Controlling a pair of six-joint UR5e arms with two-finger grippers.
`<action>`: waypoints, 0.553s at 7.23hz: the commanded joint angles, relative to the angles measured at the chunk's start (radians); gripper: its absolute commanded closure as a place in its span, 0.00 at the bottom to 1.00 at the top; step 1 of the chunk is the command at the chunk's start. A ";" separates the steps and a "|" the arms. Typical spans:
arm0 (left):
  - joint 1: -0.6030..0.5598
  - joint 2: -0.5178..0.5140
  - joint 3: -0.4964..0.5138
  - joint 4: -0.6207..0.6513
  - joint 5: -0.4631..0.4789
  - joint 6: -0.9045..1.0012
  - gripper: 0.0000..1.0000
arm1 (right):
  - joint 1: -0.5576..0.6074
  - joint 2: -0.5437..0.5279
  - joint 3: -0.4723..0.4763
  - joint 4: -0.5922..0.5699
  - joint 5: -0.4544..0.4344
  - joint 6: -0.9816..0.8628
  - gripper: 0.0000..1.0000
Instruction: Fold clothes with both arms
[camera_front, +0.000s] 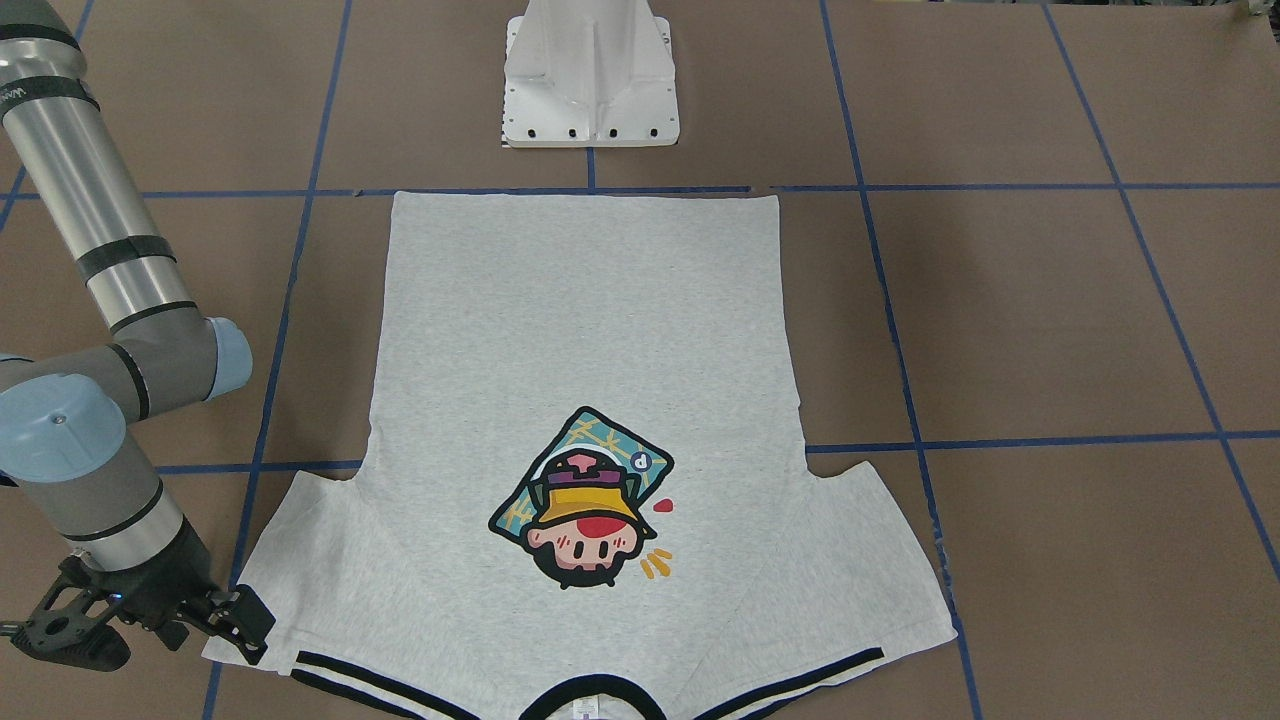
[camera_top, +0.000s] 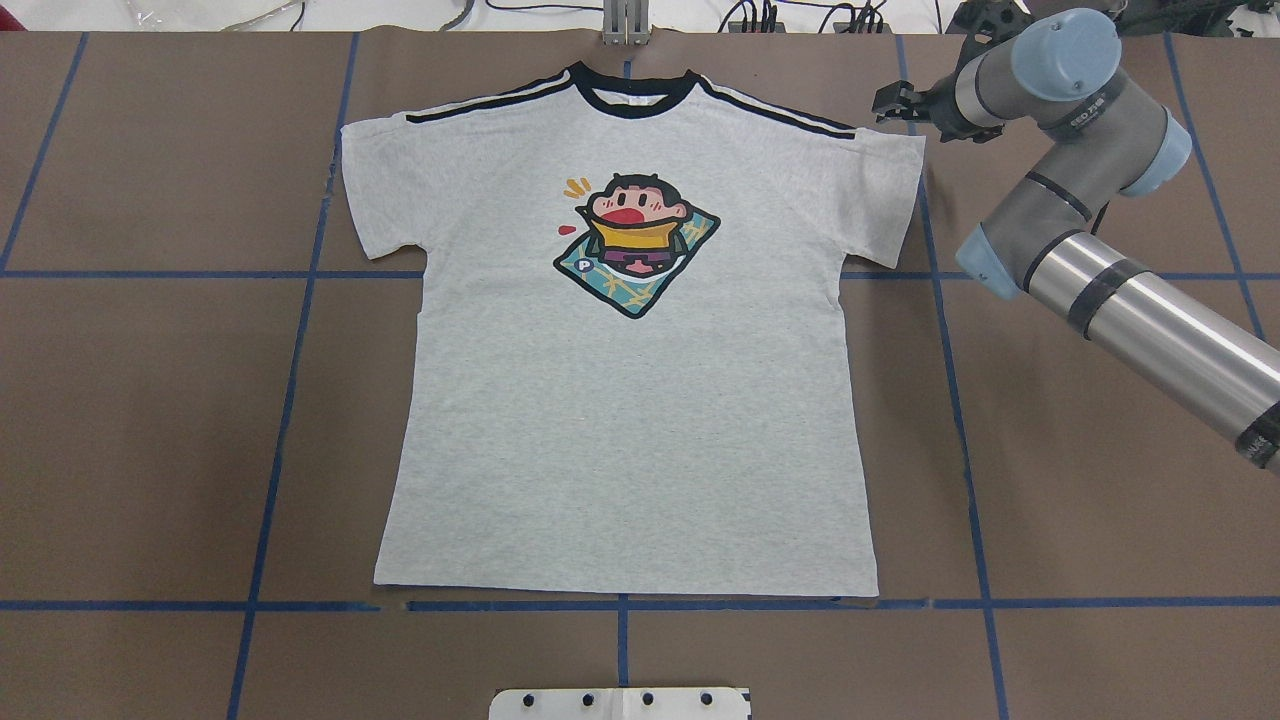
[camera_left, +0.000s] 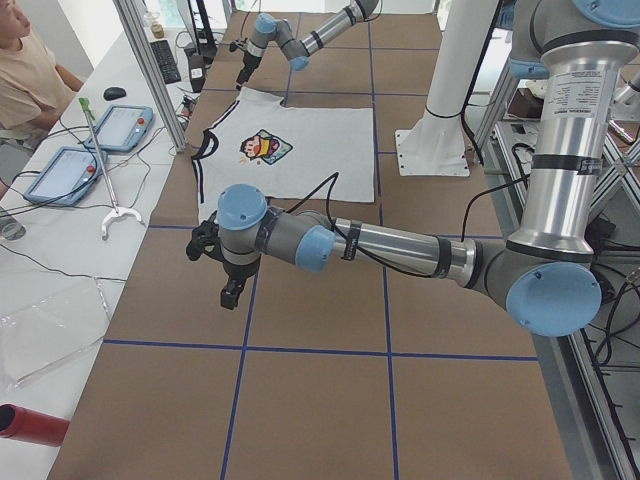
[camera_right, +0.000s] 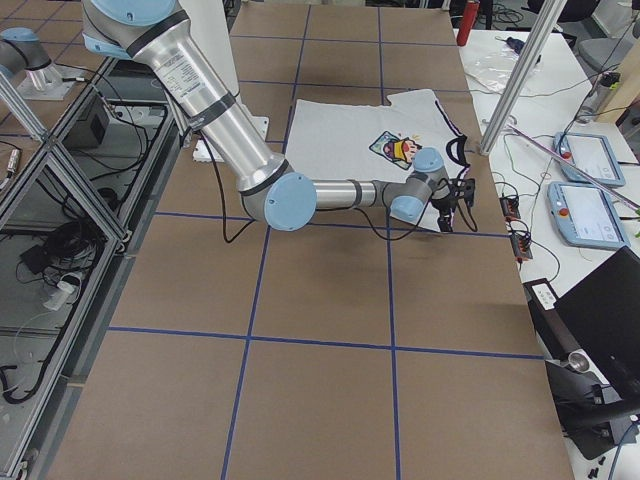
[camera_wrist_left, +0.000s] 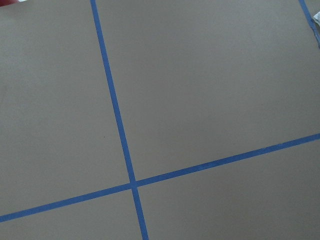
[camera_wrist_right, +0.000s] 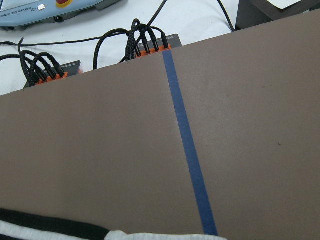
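A: Where's the shirt (camera_top: 620, 430)?
B: Flat on the counter (camera_top: 150, 400), print up, its collar (camera_top: 632, 95) on the side away from the base (camera_top: 620, 703). The front view cuts the collar off.
A: Right gripper (camera_front: 245, 625)?
B: At the sleeve (camera_top: 880, 170) corner by the stripe's end, perhaps touching it. Its jaws are a dark clump, so I can't tell if they're apart.
A: Left gripper (camera_left: 228, 295)?
B: Well off the shirt, over the counter, seen only from the side. Jaws unreadable.
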 joint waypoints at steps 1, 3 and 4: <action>0.000 0.000 0.000 -0.001 0.000 0.001 0.01 | -0.017 0.004 -0.035 0.000 -0.035 0.001 0.12; 0.000 0.002 0.000 -0.001 0.000 0.000 0.01 | -0.015 0.006 -0.032 0.000 -0.035 0.033 0.69; 0.000 0.002 -0.001 -0.001 0.000 0.000 0.01 | -0.013 0.001 -0.031 0.000 -0.030 0.035 1.00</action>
